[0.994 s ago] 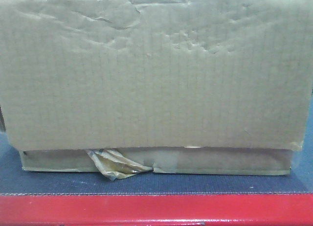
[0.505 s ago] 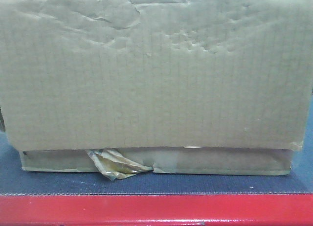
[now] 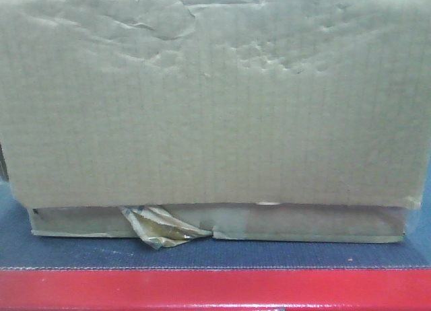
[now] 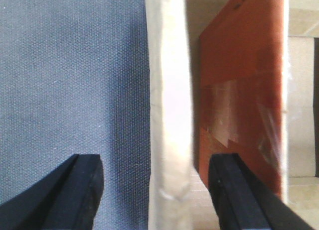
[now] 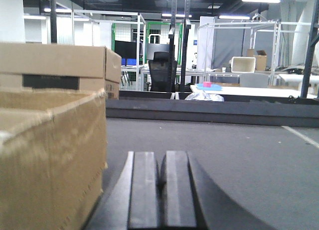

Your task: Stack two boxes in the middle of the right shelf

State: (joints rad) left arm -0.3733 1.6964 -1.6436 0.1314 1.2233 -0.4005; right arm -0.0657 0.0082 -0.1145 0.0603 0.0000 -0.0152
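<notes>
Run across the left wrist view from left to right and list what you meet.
In order: grey mat → pale box wall → reddish-brown taped panel → pale strip at the far right. The left gripper stands open astride the box wall, so it has no single place in the order.

The tall box [image 3: 215, 102] fills nearly the whole front view, resting on the shallow box [image 3: 303, 222]. It leaves only a narrow bare strip of mat [image 3: 269, 254] between the stack and the red edge [image 3: 215, 287]. Crumpled tape [image 3: 158, 227] juts into that strip.

The left gripper [image 4: 155, 163] is spread astride a pale box wall [image 4: 169, 90]. Bare mat lies to one side and a brown box face [image 4: 239, 90] close on the other.

Ahead and right of the closed right gripper [image 5: 159, 165] the mat is open up to a dark ledge [image 5: 214, 110]. A near box [image 5: 50, 155] and a far box [image 5: 60, 65] block the left.
</notes>
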